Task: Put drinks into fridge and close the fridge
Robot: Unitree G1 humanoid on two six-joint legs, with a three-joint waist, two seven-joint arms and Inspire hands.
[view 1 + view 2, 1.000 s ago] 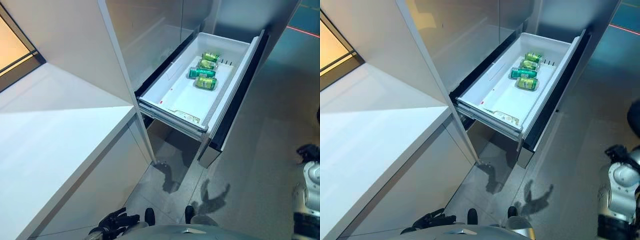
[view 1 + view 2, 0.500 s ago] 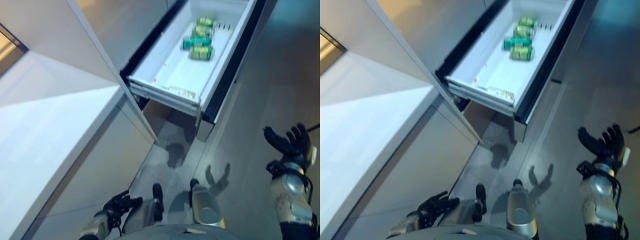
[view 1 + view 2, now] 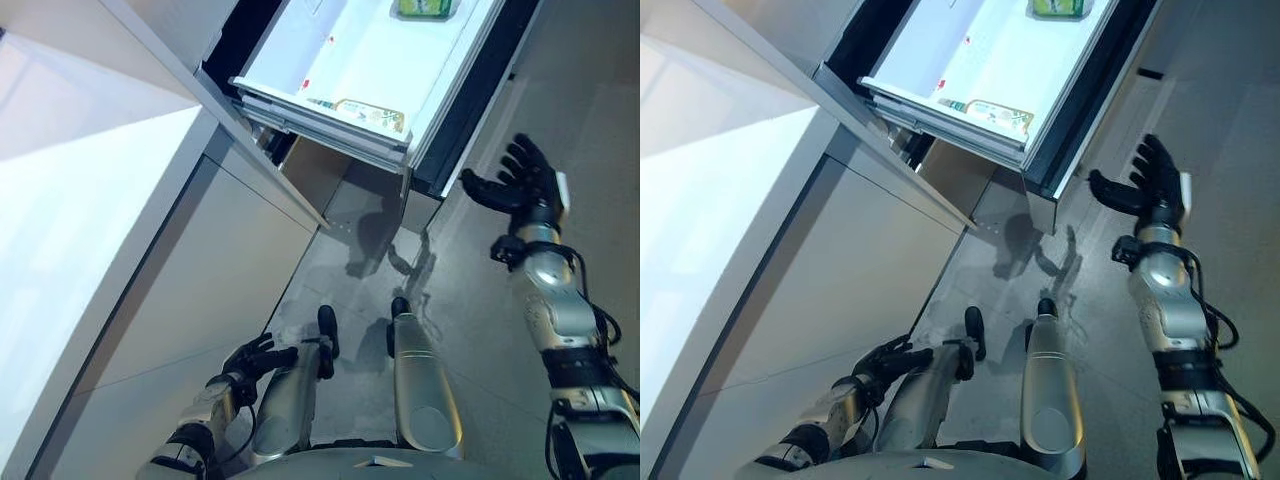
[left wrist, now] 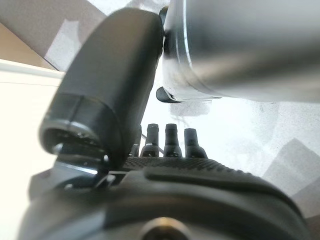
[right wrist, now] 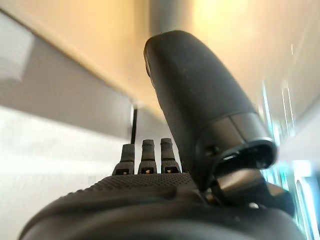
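Observation:
The white fridge drawer point(image 3: 330, 70) stands pulled out at the top of the eye views, with a green can point(image 3: 424, 8) lying in it at the top edge. My right hand point(image 3: 520, 182) is to the right of the drawer's dark front panel point(image 3: 470, 110), open, fingers spread, holding nothing and apart from the panel; it also shows in the right wrist view point(image 5: 165, 195). My left hand point(image 3: 255, 358) hangs low at the bottom left, relaxed and empty, and shows in the left wrist view point(image 4: 150, 200).
A white counter point(image 3: 70, 210) with a pale cabinet front point(image 3: 190, 290) runs along the left. Grey floor point(image 3: 470, 330) lies under and to the right of the drawer.
The camera has tilted down, so the drawer and cans slid toward the top edge. My right hand moved lower and closer to the drawer front. My left hand stays low.

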